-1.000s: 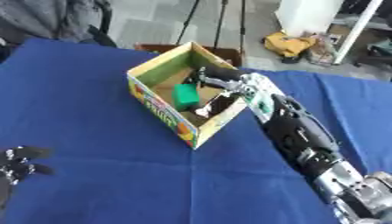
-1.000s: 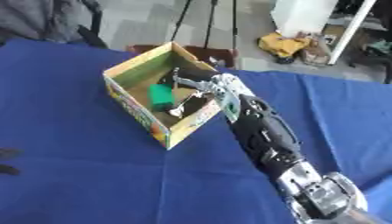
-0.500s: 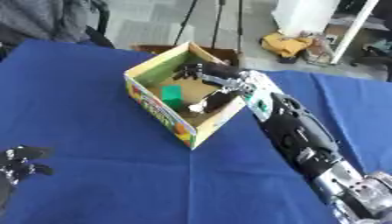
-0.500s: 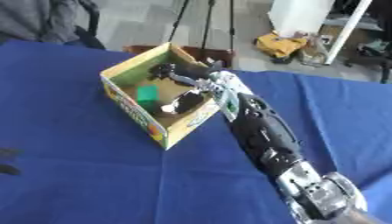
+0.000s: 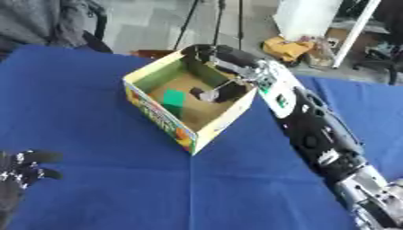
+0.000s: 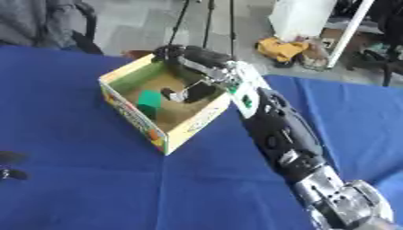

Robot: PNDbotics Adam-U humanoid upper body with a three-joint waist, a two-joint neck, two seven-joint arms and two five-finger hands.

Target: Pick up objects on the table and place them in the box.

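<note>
Green block (image 5: 173,98) lies in the box (image 5: 157,116) (left of right hand (image 5: 224,56) fingers).

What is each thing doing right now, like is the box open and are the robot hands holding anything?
Box: open at the top, upright on the blue table.
Green block: lying inside the box, nothing touching it.
Right robot hand: over the box's far corner, fingers spread open, holding nothing.
Left robot hand: idle at the lower left, fingers relaxed.

A lab or workshop: tripod legs (image 5: 185,27), a white post (image 5: 355,31) (clutter behind), grey floor.
</note>
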